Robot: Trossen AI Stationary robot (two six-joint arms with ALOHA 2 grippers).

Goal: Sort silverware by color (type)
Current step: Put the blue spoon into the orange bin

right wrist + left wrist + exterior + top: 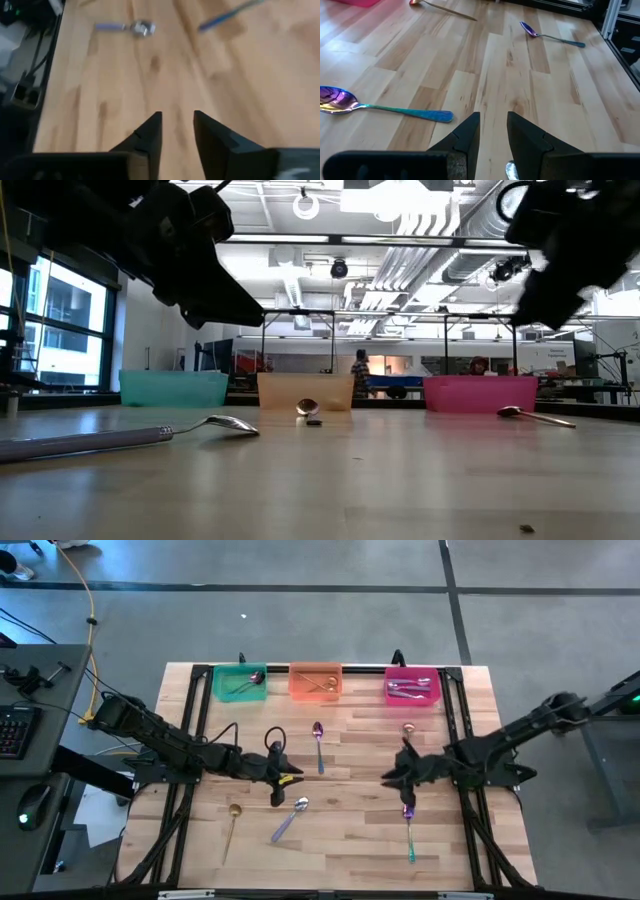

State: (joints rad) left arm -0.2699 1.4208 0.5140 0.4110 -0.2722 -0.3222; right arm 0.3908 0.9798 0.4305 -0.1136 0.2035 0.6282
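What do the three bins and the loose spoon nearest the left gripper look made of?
Green bin, orange bin, pink bin: likely plastic, with a uniform saturated colour and slightly translucent walls in the low view. Spoon: probably polished metal, its silver bowl showing bright highlights; the handle looks lavender, perhaps coated.

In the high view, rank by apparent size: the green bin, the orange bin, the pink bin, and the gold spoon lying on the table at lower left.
1. Green bin, orange bin and pink bin: these look alike in size, so no ranking among them.
2. Gold spoon: about as long as a bin is wide, but far slimmer, so smallest in area.
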